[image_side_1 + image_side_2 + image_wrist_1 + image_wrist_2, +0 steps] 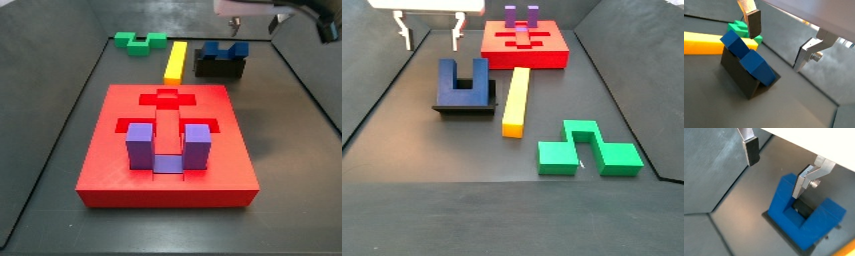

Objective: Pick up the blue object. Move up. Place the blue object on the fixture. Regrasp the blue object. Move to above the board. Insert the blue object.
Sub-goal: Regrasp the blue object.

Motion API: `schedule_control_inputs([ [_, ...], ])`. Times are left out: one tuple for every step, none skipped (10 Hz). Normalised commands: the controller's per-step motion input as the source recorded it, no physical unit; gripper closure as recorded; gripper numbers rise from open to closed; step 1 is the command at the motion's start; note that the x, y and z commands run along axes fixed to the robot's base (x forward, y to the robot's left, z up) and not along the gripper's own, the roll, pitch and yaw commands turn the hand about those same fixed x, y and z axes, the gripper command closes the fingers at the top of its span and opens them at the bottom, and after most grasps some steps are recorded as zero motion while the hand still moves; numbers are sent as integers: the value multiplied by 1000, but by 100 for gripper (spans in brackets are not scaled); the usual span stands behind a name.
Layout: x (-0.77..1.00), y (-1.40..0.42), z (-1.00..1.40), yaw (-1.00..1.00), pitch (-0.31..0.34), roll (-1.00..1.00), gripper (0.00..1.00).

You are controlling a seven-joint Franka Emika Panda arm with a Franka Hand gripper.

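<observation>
The gripper (433, 38) hangs above the floor with its two fingers spread wide and nothing between them; it is released. In a side view it sits up and beyond the blue block (462, 82), clear of it and not touching. In the opposite side view only its lower part (249, 17) shows at the upper edge, above and just behind the blue block (225, 48).

The blue block rests on the fixture (465, 107), a black holder whose edge shows beneath it. Its two prongs point away from the joining bar, and the block leans on the holder's sloped face, as a wrist view makes plain: blue block (749, 57) tilted on the dark fixture (741, 75). In a wrist view the block (797, 225) lies below and between the two finger lines, with one finger (751, 149) well off to its side and the other finger (810, 178) over its near prong, apart from it.

Beside the fixture lies a long yellow bar (516, 101), just next to it and at right angles to its long side. A green block (588, 147) lies on the floor near the bar's end, well apart from the gripper. The red board (168, 140) lies flat further along, carrying a purple U-shaped block (163, 146) seated upright in one of its recesses; a cross-shaped recess (168, 99) is open.
</observation>
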Motion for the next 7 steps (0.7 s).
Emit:
schedule_control_inputs([
  [0,-143,-226,183,0,1000,0],
  [6,-151,-189,203,0,983,0],
  [137,-189,0,160,0,497,0],
  [0,-171,0,57,0,257,0],
  [0,0,-43,0,0,0,0],
  [0,0,-223,0,0,0,0],
  [9,0,-234,0,0,0,0],
])
